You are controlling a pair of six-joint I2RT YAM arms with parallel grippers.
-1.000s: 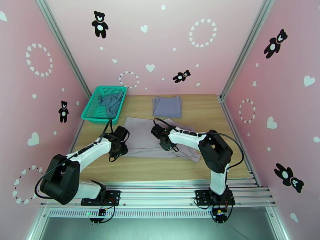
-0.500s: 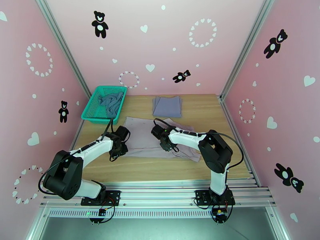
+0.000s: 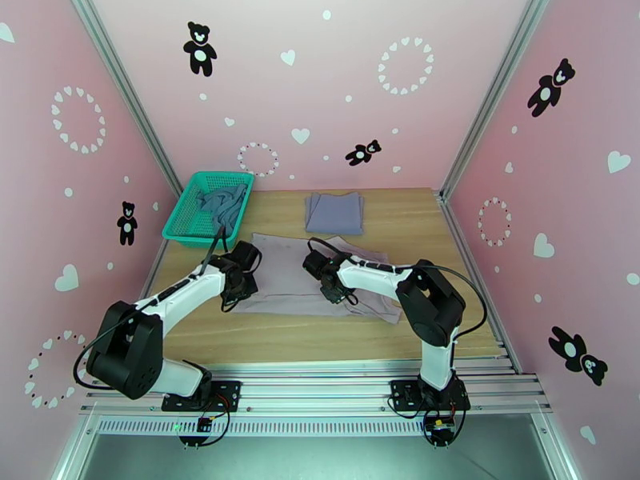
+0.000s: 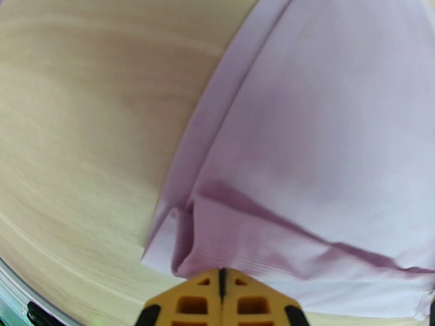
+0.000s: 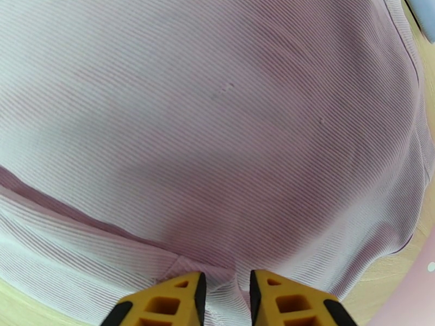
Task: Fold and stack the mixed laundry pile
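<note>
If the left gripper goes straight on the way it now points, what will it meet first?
The pale mauve garment: the left gripper is shut on its folded near edge, so it would push into that cloth at once. The wooden table probably lies just beneath, though depth is unclear.

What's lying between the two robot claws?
The pale mauve shirt lies spread flat on the table, reaching from the left claw to the right claw. The top view shows it.
</note>
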